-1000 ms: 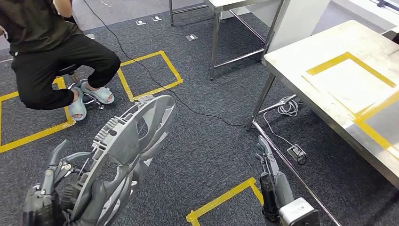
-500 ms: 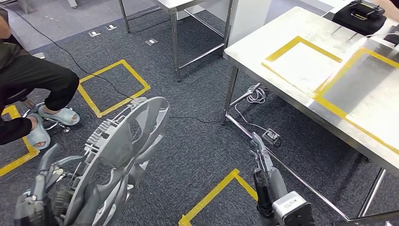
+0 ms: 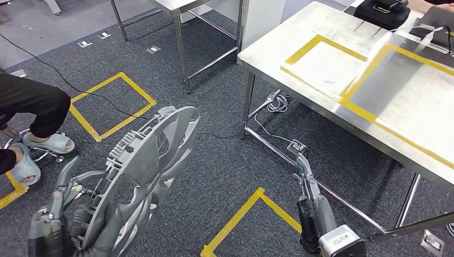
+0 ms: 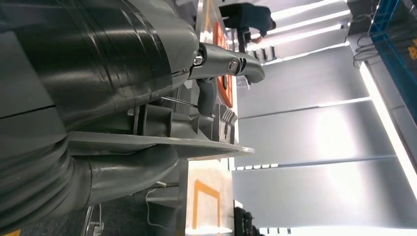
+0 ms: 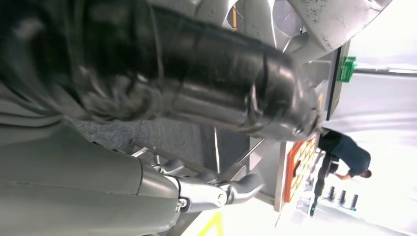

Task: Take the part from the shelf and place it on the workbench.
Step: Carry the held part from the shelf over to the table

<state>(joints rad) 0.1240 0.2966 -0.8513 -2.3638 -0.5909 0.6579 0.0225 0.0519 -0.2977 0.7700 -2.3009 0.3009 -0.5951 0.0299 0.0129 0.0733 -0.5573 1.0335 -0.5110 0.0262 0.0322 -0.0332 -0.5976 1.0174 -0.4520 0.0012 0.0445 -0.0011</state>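
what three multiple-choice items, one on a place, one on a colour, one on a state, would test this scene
1. Where is the part?
A. on the workbench
B. in the left hand
C. on the floor

2. What colour is the tape on the workbench?
A. yellow
B. red
C. blue

3. What is the right hand doing?
A. holding the part
B. pressing on the workbench
C. holding nothing

Answers:
1. B: the left hand grips the part by its rim, above the carpet.
2. A: yellow outlines are taped on the steel top.
3. C: it hangs beside the workbench, its fingers straight.
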